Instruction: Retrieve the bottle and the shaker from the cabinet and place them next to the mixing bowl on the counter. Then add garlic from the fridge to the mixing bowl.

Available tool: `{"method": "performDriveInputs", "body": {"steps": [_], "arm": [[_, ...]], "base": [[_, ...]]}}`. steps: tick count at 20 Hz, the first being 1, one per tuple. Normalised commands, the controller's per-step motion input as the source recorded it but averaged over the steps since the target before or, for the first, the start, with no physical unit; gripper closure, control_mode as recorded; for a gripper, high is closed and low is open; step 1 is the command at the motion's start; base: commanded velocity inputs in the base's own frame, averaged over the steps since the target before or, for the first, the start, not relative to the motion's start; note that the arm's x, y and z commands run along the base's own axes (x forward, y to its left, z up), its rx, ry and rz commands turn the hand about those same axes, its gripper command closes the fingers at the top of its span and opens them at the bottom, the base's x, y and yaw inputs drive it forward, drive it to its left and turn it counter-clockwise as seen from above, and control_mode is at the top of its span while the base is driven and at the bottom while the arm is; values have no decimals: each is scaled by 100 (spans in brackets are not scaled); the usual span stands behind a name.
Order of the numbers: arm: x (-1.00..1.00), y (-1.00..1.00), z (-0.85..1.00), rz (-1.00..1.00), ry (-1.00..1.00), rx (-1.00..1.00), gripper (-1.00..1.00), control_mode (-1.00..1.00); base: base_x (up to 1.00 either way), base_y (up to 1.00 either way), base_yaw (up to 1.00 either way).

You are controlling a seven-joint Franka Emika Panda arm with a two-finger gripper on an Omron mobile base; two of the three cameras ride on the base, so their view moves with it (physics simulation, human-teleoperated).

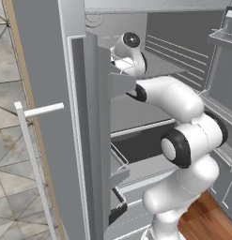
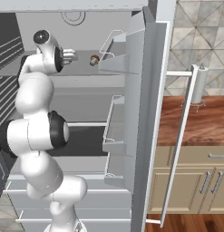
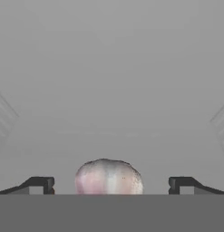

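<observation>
A pale, pinkish garlic bulb (image 3: 109, 176) lies on a grey fridge shelf (image 3: 109, 136), a little ahead of my two dark fingertips (image 3: 41, 183). My gripper (image 3: 111, 185) is open, with its jaws wide, still short of the bulb and not touching it. In the right base view the garlic (image 2: 93, 59) sits on the upper shelf just past my gripper (image 2: 75, 55), with the arm reaching into the open fridge. The bottle, the shaker and the mixing bowl are out of view.
The fridge's right door (image 2: 145, 113) stands open with wire-railed bins (image 2: 114, 61) close beside the hand. The left door (image 1: 56, 117) has a long handle (image 1: 30, 154). A paper towel holder (image 2: 198, 86) stands on the wooden counter (image 2: 195, 122) at right, above drawers.
</observation>
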Motion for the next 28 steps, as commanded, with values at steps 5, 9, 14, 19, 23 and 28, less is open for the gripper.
{"method": "performDriveInputs", "body": {"steps": [5, 9, 14, 19, 23, 28], "arm": [[21, 0, -23, 0, 0, 0, -100, -100], [22, 0, -14, 0, 0, 0, -100, -100], [25, 1, -7, 0, 0, 0, -100, -100], [28, 7, 0, 0, 0, 0, -100, -100], [20, 14, 0, 0, 0, 0, -100, -100], [16, 8, -5, 0, 0, 0, -100, -100]], "base": [[0, 0, 0], [0, 0, 0], [0, 0, 0], [0, 0, 0], [0, 0, 0], [0, 0, 0]]}}
